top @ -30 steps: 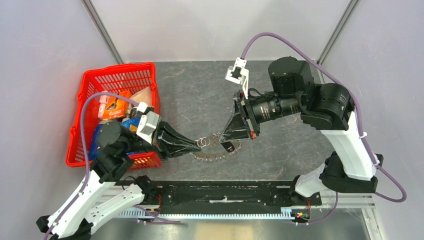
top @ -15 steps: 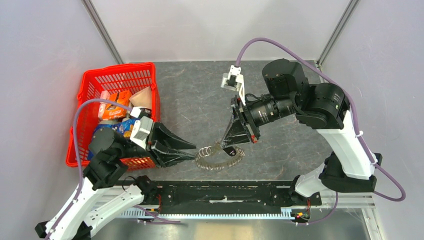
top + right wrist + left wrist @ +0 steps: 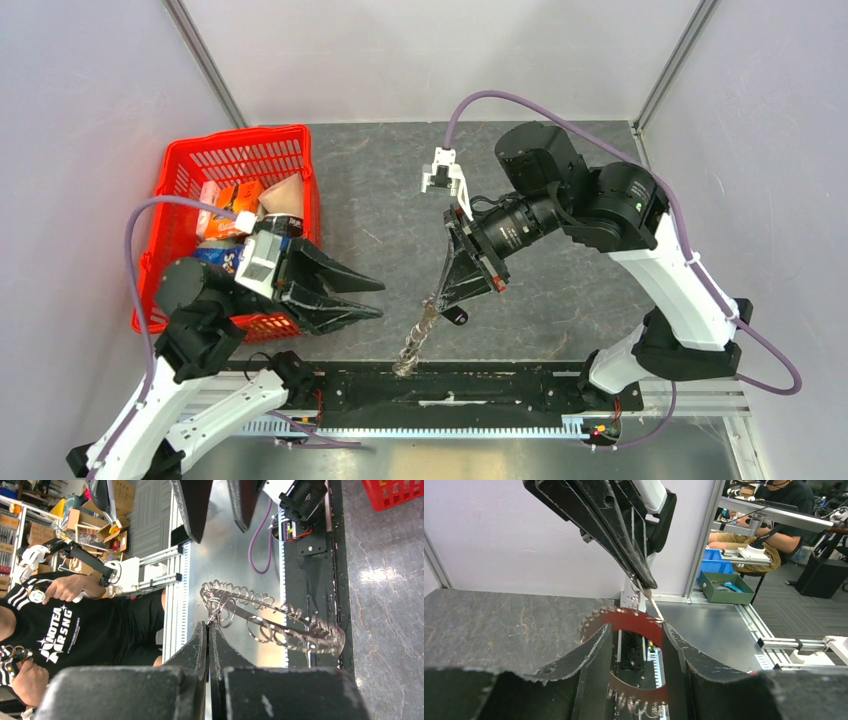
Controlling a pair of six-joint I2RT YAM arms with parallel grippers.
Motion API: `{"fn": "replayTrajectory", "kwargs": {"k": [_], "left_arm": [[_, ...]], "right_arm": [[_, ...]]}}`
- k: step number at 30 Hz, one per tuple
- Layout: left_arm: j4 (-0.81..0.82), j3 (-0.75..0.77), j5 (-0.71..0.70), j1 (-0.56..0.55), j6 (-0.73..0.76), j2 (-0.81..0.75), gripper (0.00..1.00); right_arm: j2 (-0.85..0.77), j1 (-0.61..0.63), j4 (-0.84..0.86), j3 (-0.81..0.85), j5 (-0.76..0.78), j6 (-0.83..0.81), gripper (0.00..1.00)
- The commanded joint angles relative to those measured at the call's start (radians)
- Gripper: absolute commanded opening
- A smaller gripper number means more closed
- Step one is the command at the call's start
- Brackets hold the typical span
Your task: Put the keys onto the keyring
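The keyring [image 3: 415, 338], a band fringed with small silvery keys and rings, hangs on edge from my right gripper [image 3: 436, 298], which is shut on a thin ring at its top. A tiny black part of that gripper shows just beside its tip. In the right wrist view the shut gripper [image 3: 209, 625] pinches a wire loop of the keyring [image 3: 280, 625]. My left gripper [image 3: 376, 299] stands open to the left of the ring, apart from it. In the left wrist view the keyring [image 3: 629, 620] hangs beyond the gripper [image 3: 636, 628], nothing between its fingers.
A red basket [image 3: 180, 170] full of packets stands at the left, right behind my left arm. A black rail [image 3: 450, 395] runs along the near table edge, under the ring's lower end. Grey walls close in the back and sides.
My left gripper has opened, let go of the keyring and drawn back to the left. The right gripper has shifted a little toward the near table edge, and the ring now hangs down from it on edge.
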Motion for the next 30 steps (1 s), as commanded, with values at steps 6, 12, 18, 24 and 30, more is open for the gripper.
{"fn": "replayTrajectory", "kwargs": {"k": [6, 12, 18, 24, 30], "left_arm": [[0.194, -0.002, 0.045, -0.001, -0.115, 0.114, 0.48], [0.282, -0.021, 0.09, -0.001, -0.171, 0.148, 0.47], [0.363, -0.038, 0.149, -0.002, -0.239, 0.178, 0.47], [0.364, -0.045, 0.165, -0.011, -0.254, 0.212, 0.47], [0.364, -0.055, 0.192, -0.026, -0.258, 0.228, 0.47]], "right_arm": [[0.02, 0.022, 0.038, 0.014, -0.076, -0.032, 0.0], [0.033, 0.028, 0.035, 0.028, -0.066, -0.038, 0.0], [0.039, 0.033, 0.033, 0.041, -0.059, -0.041, 0.0], [0.043, 0.036, 0.033, 0.051, -0.054, -0.039, 0.0], [0.043, 0.036, 0.031, 0.06, -0.04, -0.04, 0.0]]}}
